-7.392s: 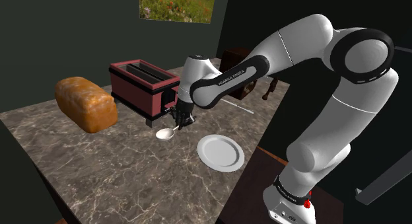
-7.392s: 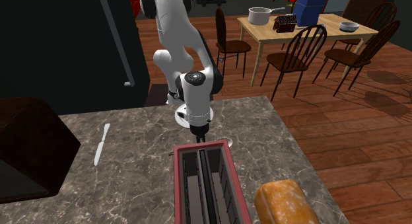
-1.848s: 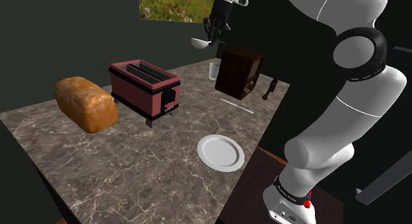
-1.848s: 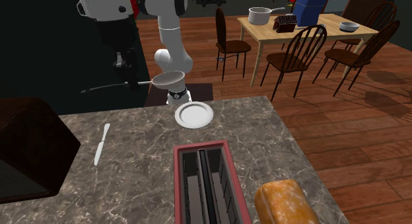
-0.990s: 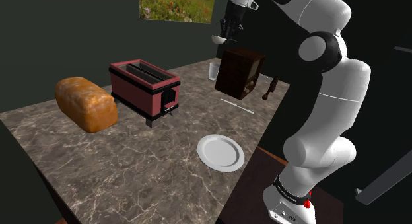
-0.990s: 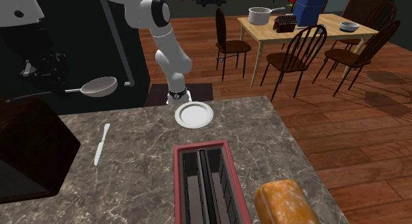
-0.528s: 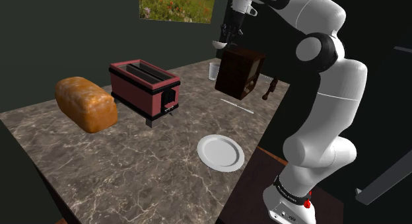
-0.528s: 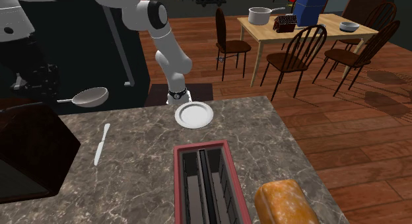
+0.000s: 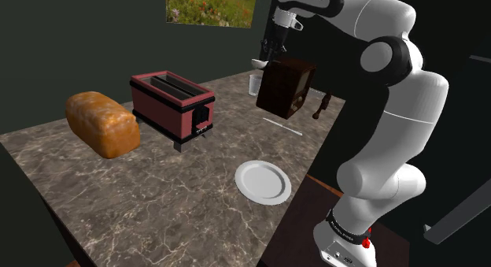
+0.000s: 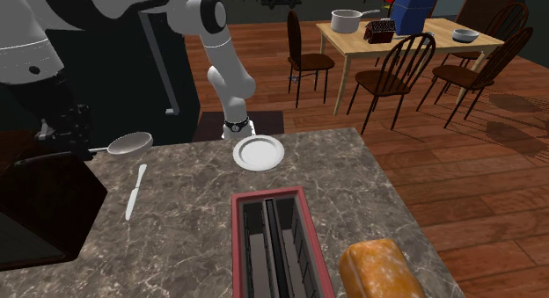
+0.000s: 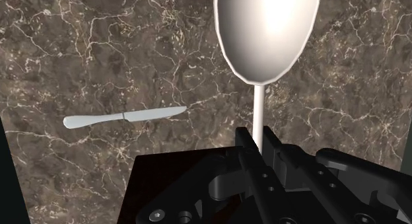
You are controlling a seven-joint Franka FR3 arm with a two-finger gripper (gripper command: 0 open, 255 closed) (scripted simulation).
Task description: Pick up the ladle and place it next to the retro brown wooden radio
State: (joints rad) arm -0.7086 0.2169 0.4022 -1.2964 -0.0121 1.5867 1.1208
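Note:
My black gripper (image 9: 272, 50) hangs just above the dark brown radio (image 9: 285, 87) at the far end of the marble counter (image 9: 157, 202). It is shut on the thin handle of a pale ladle (image 11: 267, 31), clasped between the fingers (image 11: 245, 153). The ladle's bowl (image 10: 129, 144) juts out level over the counter beside the radio (image 10: 40, 204), with the gripper (image 10: 63, 136) at the handle's other end. In the shoulder view the ladle's bowl (image 9: 258, 63) sits by the radio's top corner.
A white knife (image 10: 135, 191) lies on the counter to one side of the ladle, next to the radio. A red toaster (image 9: 171, 104), a bread loaf (image 9: 102, 124), a white plate (image 9: 263, 182) and a small cup (image 9: 254, 84) share the counter. Dining chairs (image 10: 396, 72) stand beyond.
The gripper has come down with the ladle toward the radio's top. The bowl now hangs lower, closer to the counter and knife.

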